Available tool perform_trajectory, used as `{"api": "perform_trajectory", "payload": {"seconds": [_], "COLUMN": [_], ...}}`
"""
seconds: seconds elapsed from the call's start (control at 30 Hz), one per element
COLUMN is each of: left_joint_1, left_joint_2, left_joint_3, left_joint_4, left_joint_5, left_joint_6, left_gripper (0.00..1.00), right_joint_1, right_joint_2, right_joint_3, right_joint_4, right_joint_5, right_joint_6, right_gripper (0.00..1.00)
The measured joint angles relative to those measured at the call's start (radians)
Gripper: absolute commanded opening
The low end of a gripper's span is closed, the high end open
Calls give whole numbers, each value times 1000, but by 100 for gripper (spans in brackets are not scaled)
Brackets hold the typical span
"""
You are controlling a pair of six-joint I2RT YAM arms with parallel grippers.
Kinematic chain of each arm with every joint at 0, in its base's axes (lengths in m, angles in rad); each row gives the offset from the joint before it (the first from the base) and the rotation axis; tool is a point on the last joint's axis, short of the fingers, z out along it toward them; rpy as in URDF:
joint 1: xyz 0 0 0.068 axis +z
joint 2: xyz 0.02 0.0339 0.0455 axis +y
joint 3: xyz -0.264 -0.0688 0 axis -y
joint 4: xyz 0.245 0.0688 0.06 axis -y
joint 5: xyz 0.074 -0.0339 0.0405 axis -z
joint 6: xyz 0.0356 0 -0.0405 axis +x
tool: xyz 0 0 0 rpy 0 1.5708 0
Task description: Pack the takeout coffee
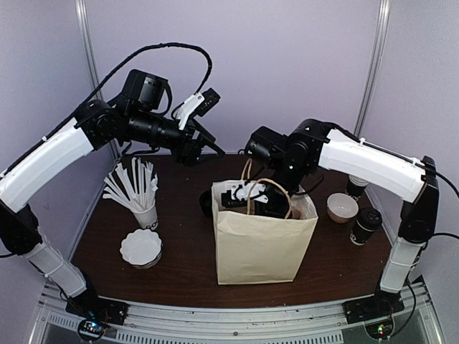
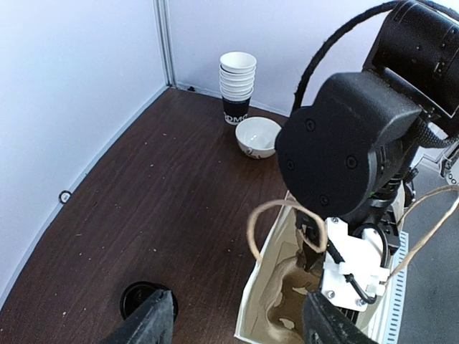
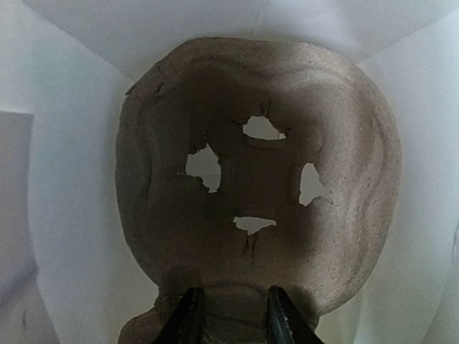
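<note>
one fibrous, ragged-holed pulp tray (image 3: pixel 251 172) sits pinched in the right hand (image 3: pixel 233 295).

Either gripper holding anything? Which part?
Right gripper pinches the brown moulded-pulp cup tray by its narrow middle, inside the tan paper bag. Left gripper is open, holding nothing.

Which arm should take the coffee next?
Left, probably: the left fingers hang open above a black-lidded cup beside the paper bag. The right fingers are inside it, shut on the pulp tray.
</note>
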Motion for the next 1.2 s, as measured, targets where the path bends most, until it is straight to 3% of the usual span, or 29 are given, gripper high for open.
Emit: {"api": "perform_trajectory", "payload": {"seconds": [0.53, 1.0, 1.2], "left_joint_1": [29, 34, 34], "left_joint_2": [-52, -65, -65], "left_joint_3": [-78, -103, -105], "left_joint_4": [19, 38, 39], "left_joint_5": [-40, -48, -49], "left_joint_6": [0, 0, 0], "left_gripper": [66, 66, 66], "right_joint_1": [71, 90, 92], "right_joint_2": [20, 26, 26], "right_joint_3": [-137, -245, -245], "right_joint_4": [79, 162, 166], "right_joint_5": [40, 60, 64], "right_joint_6": [15, 23, 26], "right_gripper": [31, 48, 50]}}
